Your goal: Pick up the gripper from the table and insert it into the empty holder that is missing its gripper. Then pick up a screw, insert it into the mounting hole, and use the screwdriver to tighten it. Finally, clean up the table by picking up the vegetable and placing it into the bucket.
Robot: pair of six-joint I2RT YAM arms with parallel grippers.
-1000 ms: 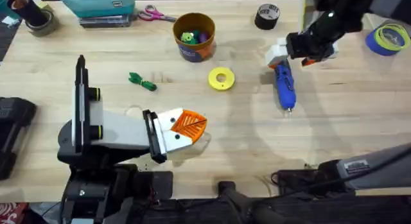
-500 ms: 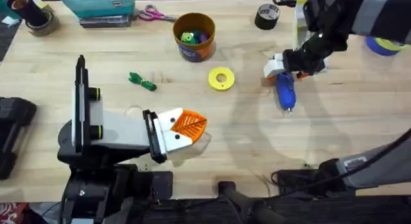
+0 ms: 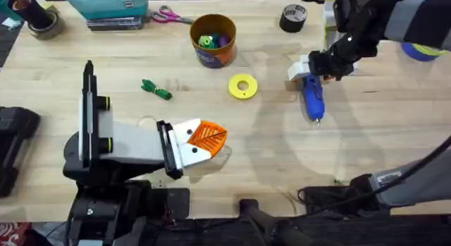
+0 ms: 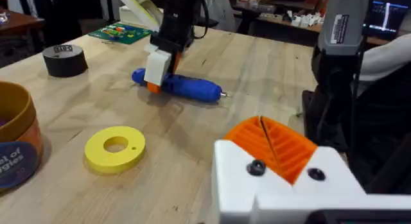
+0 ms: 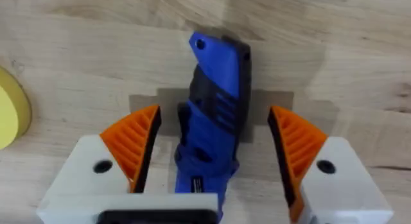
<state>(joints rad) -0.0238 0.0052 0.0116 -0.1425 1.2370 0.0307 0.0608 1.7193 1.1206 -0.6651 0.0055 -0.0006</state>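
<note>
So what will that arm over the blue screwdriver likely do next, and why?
Probably close its fingers. The right gripper is open, with an orange pad on each side of the screwdriver, which lies flat on the table between them. Neither pad appears to touch it yet, so squeezing shut seems the natural step before lifting.

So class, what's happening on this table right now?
The right gripper is open and straddles the blue screwdriver, which lies flat on the table; the orange pads stand apart from it on either side. The left gripper is held up on the near side with its orange wedges together. The dark-green vegetable lies on the wood beside the yellow disc, not yet in the bucket.
</note>
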